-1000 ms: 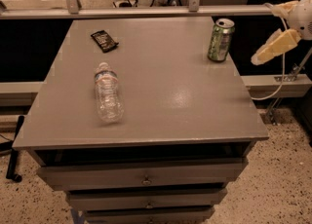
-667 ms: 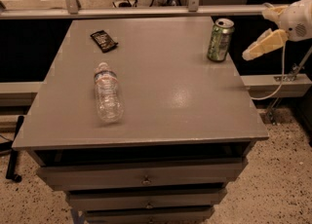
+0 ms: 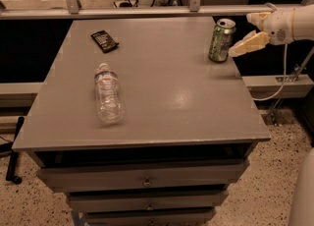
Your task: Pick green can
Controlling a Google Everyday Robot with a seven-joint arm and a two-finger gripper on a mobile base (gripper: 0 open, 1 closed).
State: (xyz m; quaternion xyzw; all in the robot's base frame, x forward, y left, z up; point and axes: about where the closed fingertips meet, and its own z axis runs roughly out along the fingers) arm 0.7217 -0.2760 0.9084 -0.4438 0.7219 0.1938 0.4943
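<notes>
Approach phase of the can pick. The green can is shown upright at the upper right of the grey drawer cabinet's top, near its far right corner, in the same spot as a second ago. The gripper is seen at the right edge of the frame, carried in from the right on a pale arm. Compared with the preceding views it is displaced leftward, so that the wide gap formerly seen between it and the can is almost closed. Its fingers are held spread: the upper finger is level with the can's silver top, and the tip of the lower finger lies just beside the can's lower right side. Whether contact is made cannot be told. Nothing is held, and the can is not yet enclosed. A further short advance is judged to be needed before the fingers are pressed together. A clear plastic water bottle lying on its side at centre left and a dark packet at upper left are well apart from the approach path.
</notes>
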